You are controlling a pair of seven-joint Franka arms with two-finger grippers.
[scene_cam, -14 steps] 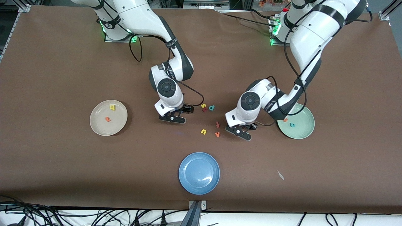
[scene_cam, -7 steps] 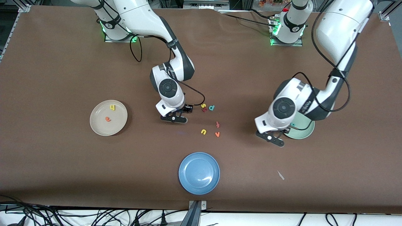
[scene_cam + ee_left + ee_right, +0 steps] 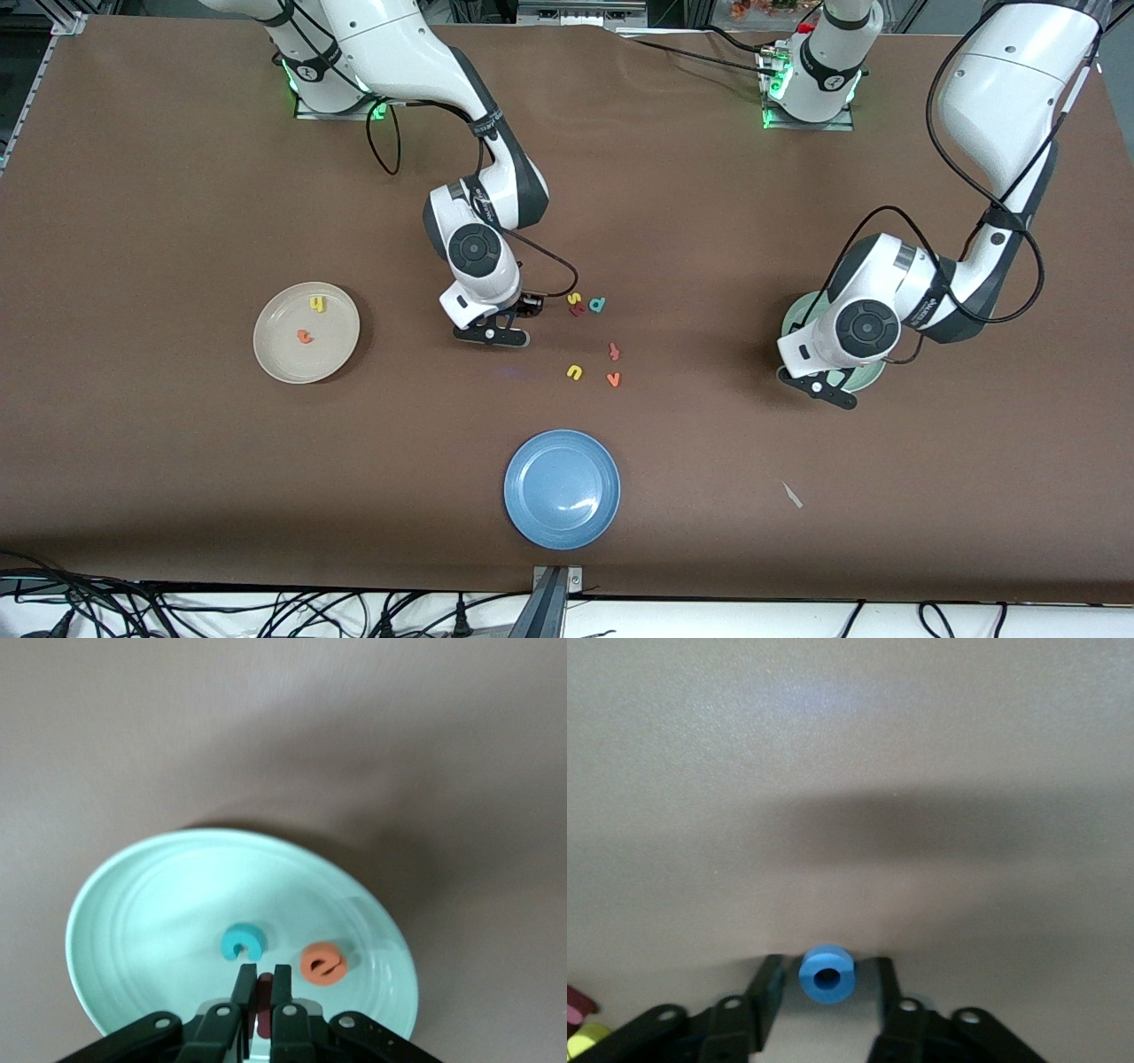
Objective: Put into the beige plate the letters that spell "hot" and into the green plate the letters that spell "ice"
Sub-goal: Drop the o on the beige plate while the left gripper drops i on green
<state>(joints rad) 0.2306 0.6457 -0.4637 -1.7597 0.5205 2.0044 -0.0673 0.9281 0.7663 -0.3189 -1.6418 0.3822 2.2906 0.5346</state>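
the right pincer [image 3: 826,992] stands low over the brown counter [image 3: 177,461] beside the leftover letters, fingers either side of the small blue foam ring "o" [image 3: 827,974], not yet clamped. the left pincer [image 3: 263,992], over the pale mint-green plate [image 3: 133,930], pinches the dark red bar "i" [image 3: 264,1005].

Three plates are counted: beige plate [image 3: 276,353], green plate [image 3: 133,904], blue plate [image 3: 562,488]. Twelve letters [image 3: 575,372] are tallied: two on beige, three at green including the dark red "i" [image 3: 264,999], six on the counter [image 3: 177,177], one blue "o" [image 3: 827,974].
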